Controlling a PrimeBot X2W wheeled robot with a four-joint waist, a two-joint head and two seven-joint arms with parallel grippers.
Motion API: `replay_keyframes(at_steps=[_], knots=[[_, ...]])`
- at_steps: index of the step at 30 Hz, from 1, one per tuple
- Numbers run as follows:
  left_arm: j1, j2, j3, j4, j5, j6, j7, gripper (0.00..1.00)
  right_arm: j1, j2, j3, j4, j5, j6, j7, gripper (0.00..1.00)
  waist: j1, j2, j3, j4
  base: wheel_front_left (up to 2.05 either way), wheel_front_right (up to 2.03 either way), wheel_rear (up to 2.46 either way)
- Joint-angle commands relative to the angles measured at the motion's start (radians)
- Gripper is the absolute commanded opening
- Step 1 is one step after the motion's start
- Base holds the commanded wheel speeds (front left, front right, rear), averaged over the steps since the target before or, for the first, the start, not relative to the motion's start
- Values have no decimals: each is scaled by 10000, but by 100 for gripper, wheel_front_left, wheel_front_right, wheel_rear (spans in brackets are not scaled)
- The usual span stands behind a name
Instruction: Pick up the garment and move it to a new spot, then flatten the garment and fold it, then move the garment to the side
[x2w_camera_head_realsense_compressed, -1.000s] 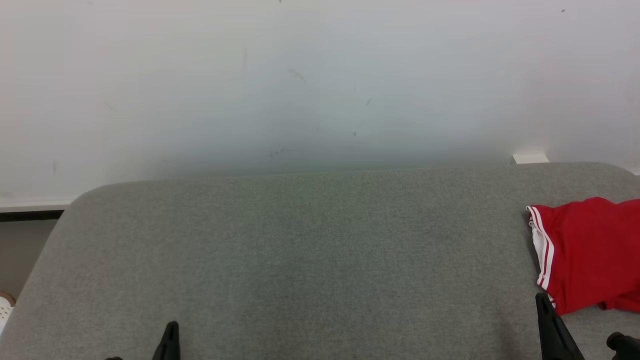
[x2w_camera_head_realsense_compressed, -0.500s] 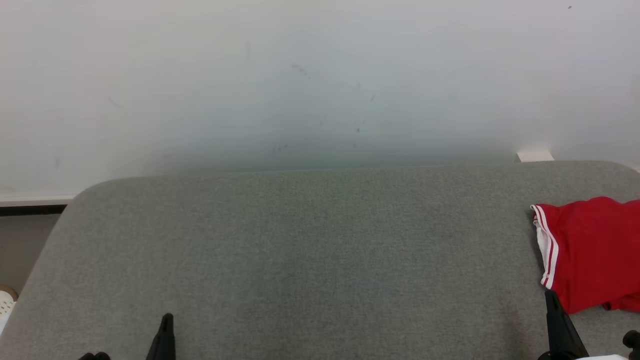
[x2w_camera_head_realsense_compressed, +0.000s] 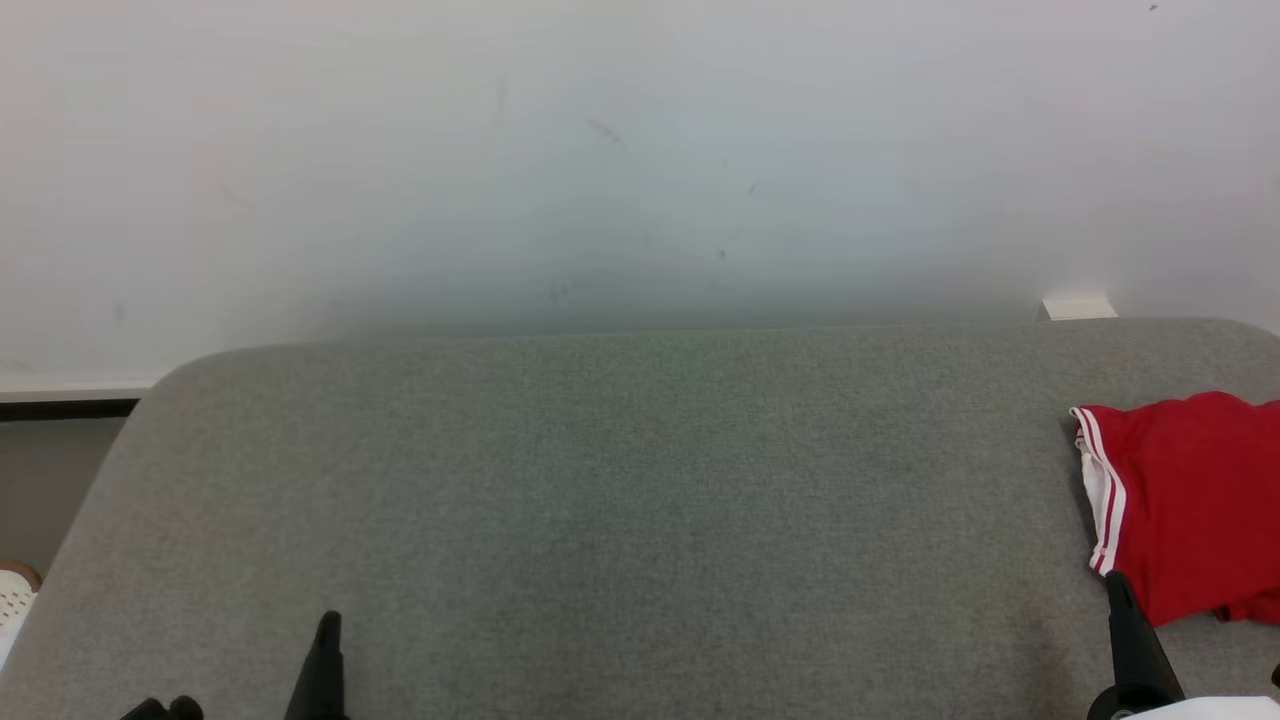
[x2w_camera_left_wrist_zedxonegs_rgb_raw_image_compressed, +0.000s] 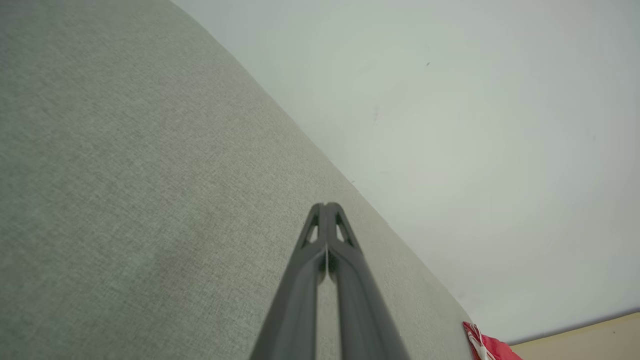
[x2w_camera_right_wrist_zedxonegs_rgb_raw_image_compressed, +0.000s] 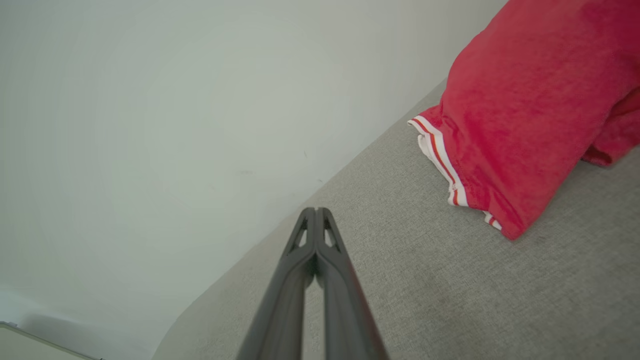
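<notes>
- The red garment (x2w_camera_head_realsense_compressed: 1190, 500) lies bunched at the right end of the grey table (x2w_camera_head_realsense_compressed: 640, 500) and runs off the right edge of the head view.
- Its white-striped hem (x2w_camera_head_realsense_compressed: 1100, 490) faces the middle of the table.
- The right claw (x2w_camera_head_realsense_compressed: 1122, 600) is clenched on nothing, its two fingers pressed together.
- In the head view its tip sits just at the garment's near left corner. The right wrist view shows a strip of bare table between the tip and the hem, with the garment ahead and to the right.
- The left claw (x2w_camera_head_realsense_compressed: 326, 645) is also clenched and empty. It sits low at the near left of the table, well apart from the garment.
- Plain grey covering stretches between the two claws.
- A pale wall (x2w_camera_head_realsense_compressed: 640, 150) with faint marks rises behind the table.
- A small white block (x2w_camera_head_realsense_compressed: 1078, 308) stands at the table's far edge, beyond the garment.
- A white perforated thing (x2w_camera_head_realsense_compressed: 12, 595) shows past the table's near left corner. What it is cannot be told.
</notes>
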Motion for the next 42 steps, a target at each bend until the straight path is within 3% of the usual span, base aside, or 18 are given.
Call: replay_keyframes(at_steps=[1, 42], knots=[[-262, 67, 62, -126, -336, -72, 69, 0, -309, -20, -107, -134, 233, -1, 69, 0, 0, 0, 7, 7, 0, 0, 0], [-764, 97, 388, -156, -4589, -198, 1210, 0, -568, 247, -851, -194, 3787, -2, 1201, 0, 0, 0, 302, 248, 0, 0, 0]])
